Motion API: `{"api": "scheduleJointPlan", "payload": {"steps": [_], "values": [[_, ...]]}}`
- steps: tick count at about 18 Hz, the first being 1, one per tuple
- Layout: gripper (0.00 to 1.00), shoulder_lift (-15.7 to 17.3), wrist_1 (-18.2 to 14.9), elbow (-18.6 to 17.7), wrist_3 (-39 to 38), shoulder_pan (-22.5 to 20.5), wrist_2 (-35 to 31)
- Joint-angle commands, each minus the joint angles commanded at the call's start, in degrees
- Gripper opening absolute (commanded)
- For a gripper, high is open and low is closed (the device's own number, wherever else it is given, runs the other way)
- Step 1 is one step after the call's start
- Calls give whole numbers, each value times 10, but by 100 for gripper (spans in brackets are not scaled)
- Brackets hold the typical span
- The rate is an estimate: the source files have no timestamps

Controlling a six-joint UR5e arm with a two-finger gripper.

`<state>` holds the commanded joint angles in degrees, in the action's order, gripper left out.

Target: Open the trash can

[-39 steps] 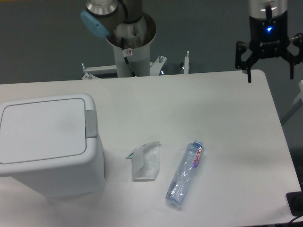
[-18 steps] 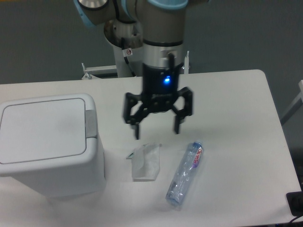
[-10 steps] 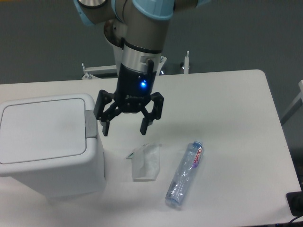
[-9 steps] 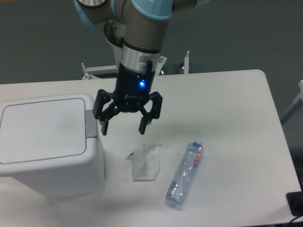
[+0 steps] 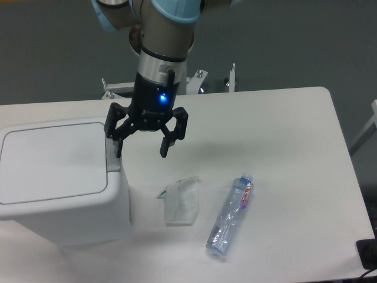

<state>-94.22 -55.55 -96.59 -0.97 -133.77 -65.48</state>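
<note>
Nearest the camera, a clear plastic bottle [image 5: 230, 217] lay on its side on the white bench [image 5: 283, 147], cap pointing to the far side, and just left of it sat a crumpled clear wrapper [image 5: 180, 200]. Neither had any part in this job; both sat off to the right of the bin, well apart from the arm's work.

On the near left stood the trash can [image 5: 59, 183], big and white, its flat lid down and shut. The grey push-button strip [image 5: 112, 154] ran along the lid's right edge, and that looked like the reason the arm was where it was.

Just beyond, the gripper [image 5: 141, 151] hung above the bench at the can's right side, fingers [image 5: 163, 148] spread wide and holding nothing, its blue light on. The left finger was right at the button strip; whether it touched could not be told from this angle. Nothing needed grasping here, so spread fingers made sense: one tip could serve as a prod.

Furthest back, the arm's base [image 5: 162, 62] stood behind the bench's far edge.
</note>
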Motion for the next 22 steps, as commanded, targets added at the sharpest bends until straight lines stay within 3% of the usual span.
{"api": "scheduleJointPlan", "payload": {"steps": [15, 19, 22], "values": [[100, -1, 4, -11, 2, 1, -1], [100, 1, 10, 55, 5, -13, -11], [100, -9, 11, 95, 21, -44, -76]]}}
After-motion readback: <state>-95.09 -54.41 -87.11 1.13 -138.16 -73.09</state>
